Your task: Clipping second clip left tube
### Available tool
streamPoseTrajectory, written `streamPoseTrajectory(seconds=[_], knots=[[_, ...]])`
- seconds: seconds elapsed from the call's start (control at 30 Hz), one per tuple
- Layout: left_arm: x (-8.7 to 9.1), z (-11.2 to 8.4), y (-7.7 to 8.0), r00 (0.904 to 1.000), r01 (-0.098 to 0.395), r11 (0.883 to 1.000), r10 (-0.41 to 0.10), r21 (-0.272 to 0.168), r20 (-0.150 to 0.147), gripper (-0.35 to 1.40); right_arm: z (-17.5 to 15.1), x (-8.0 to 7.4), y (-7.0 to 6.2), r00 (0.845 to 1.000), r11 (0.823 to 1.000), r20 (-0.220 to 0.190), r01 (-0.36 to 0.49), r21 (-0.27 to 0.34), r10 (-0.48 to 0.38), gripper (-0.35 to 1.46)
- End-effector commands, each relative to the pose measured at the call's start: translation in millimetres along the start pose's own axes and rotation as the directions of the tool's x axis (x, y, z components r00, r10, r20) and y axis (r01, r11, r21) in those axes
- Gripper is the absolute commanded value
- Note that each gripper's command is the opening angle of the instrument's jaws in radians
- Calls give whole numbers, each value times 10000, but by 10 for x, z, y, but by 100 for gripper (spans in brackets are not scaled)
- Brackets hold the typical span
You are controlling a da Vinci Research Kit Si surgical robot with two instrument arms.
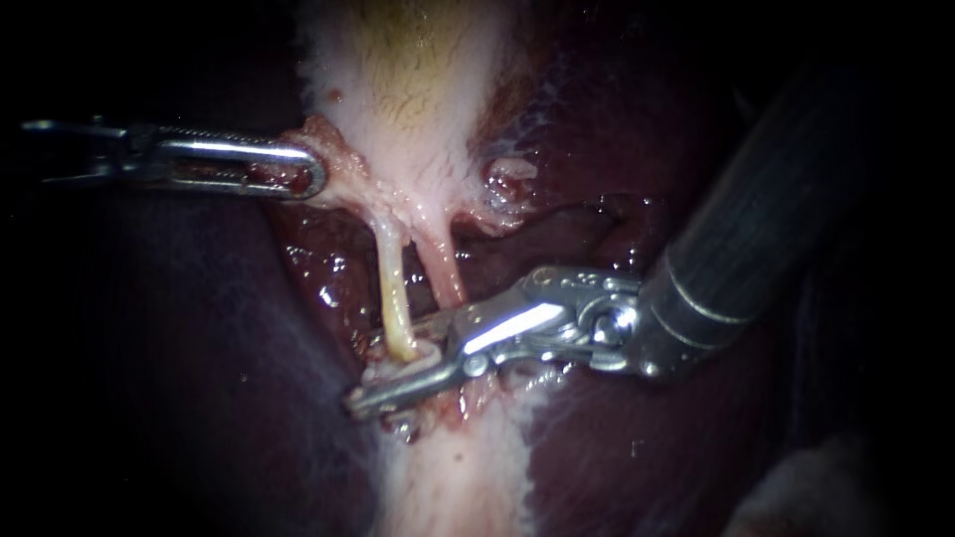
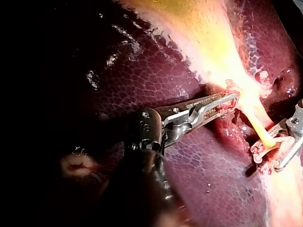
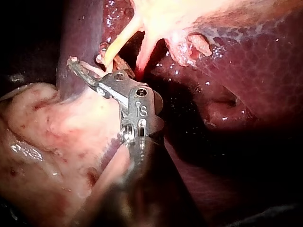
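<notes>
The left instrument (image 1: 308, 174) is seen clamped on a reddish fold of tissue (image 1: 343, 177) at the lower edge of the gallbladder (image 1: 418, 80), which is held out to the side so that the tubes below are drawn straight. The pale left tube (image 1: 391, 288) is stretched downward over the liver (image 1: 617, 447), just beside the pinker right tube (image 1: 443, 264). Its lower end is straddled by the right instrument (image 1: 390, 364), whose jaws stand apart around it – not yet closed. Whether a clip already sits there cannot be told. Trouble is judged most likely from the placement: the jaws lie close to the right tube and ragged tissue, so either could be caught in the closure – or only part of the tube's width taken if traction slackens.
</notes>
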Motion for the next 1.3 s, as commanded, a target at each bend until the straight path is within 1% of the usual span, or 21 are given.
streamPoseTrajectory(seconds=[0.03, 0.17, 0.4, 0.5, 0.57, 0.67, 0.87, 1.03, 1.17, 1.2, 1.23, 1.3], knots=[[0, 0, 0, 10000, 0, 10000, 0, -1, 0, -35, 1, 0, -2, 10000, 10000, -34, 10, 28, -10, 44], [0, 0, 0, 10000, 0, 10000, 0, -2, 0, -35, 8, 2, -12, 9999, 9999, -107, 27, 139, -25, 45], [0, 0, 0, 10000, 0, 10000, 0, -1, 0, -35, 24, 8, -35, 9997, 9993, -247, 59, 376, -50, 46], [0, 0, 0, 10000, 0, 10000, 0, -2, 0, -35, 27, 11, -42, 9994, 9991, -329, 59, 426, -45, 46], [0, 0, 0, 10000, 1, 10000, -1, -2, 1, -35, 28, 13, -44, 9995, 9989, -313, 54, 462, -40, 46], [0, 0, 0, 10000, 1, 10000, -1, -2, 1, -35, 28, 15, -46, 9994, 9988, -347, 43, 479, -27, 46], [0, 0, 0, 10000, 1, 10000, -1, -3, 1, -35, 26, 15, -44, 9994, 9989, -351, 39, 476, -23, 45], [0, 0, 0, 10000, 1, 10000, -1, -3, 1, -35, 25, 15, -42, 9994, 9988, -350, 37, 481, -20, 39], [0, 0, 0, 10000, 1, 10000, -1, -3, 1, -35, 22, 15, -39, 9994, 9988, -345, -24, 490, 41, 25], [0, 0, 0, 10000, 1, 10000, -1, -3, 1, -35, 21, 15, -38, 9994, 9988, -344, -24, 491, 41, 20], [0, 0, 0, 10000, 1, 10000, -1, -3, 1, -35, 20, 15, -37, 9993, 9987, -368, -22, 510, 40, 10], [0, 0, 0, 10000, 1, 10000, -1, -3, 1, -35, 19, 15, -35, 9994, 9988, -344, -24, 492, 41, 3]])
